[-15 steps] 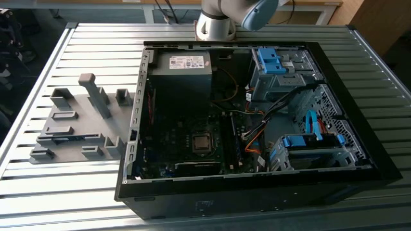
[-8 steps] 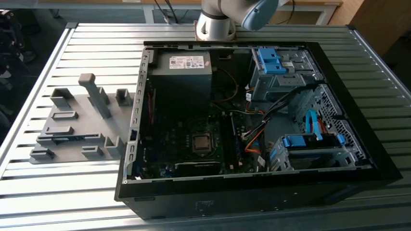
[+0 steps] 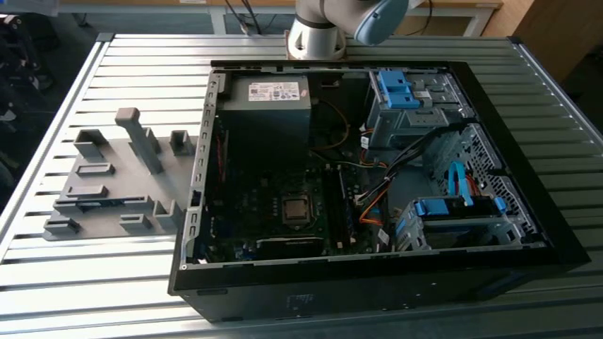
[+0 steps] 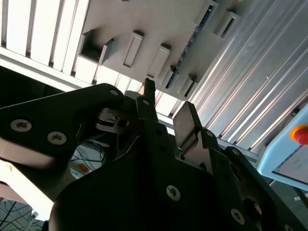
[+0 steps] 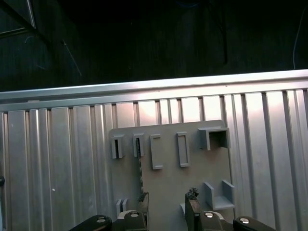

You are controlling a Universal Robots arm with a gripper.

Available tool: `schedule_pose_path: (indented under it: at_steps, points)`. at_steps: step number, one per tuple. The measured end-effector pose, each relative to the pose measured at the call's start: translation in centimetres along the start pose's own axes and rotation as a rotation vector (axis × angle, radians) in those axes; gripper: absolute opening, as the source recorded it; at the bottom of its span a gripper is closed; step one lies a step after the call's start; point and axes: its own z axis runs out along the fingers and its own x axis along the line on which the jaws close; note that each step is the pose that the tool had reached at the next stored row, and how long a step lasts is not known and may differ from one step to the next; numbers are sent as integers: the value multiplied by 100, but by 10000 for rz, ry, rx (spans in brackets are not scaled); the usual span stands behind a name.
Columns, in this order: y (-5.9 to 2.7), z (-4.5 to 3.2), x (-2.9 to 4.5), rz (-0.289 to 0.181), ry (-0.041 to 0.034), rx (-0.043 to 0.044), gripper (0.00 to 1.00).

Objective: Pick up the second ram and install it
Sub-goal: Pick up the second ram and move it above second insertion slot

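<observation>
While the gripper [image 5: 167,195] hovers part-open, the second ram [image 5: 140,173] stands in the grey tray [image 5: 197,175].

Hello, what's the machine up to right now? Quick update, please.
Gripper open, above tray. Ram sits in tray, not gripped. Nothing seen between gripper and ram.

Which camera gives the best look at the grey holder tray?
The exterior view: the whole holder tray shows, beside the computer case. Both wrist views show it partly, past the gripper.
</observation>
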Motion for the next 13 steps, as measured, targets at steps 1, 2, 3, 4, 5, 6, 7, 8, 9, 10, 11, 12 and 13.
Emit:
schedule_pose_path:
  at_steps: [1,2,3,4,5,6,7,8,9,10,11,12,13]
  points:
    - [0,6,0,0,0,0,43]
    - [-1,13,0,0,0,0,43]
    - [-1,19,0,0,0,0,43]
    - [-1,26,0,0,0,0,43]
    - [-1,33,1,0,0,0,43]
    - [-1,38,1,0,0,-1,43]
    - [-2,44,1,0,0,-1,43]
    - [-2,49,1,0,1,-1,43]
    - [-2,55,1,0,0,0,43]
    - [-2,60,1,0,0,0,43]
    - [-2,65,2,0,0,-1,43]
    - [-3,71,2,0,0,0,43]
    - [-3,75,2,0,1,-1,43]
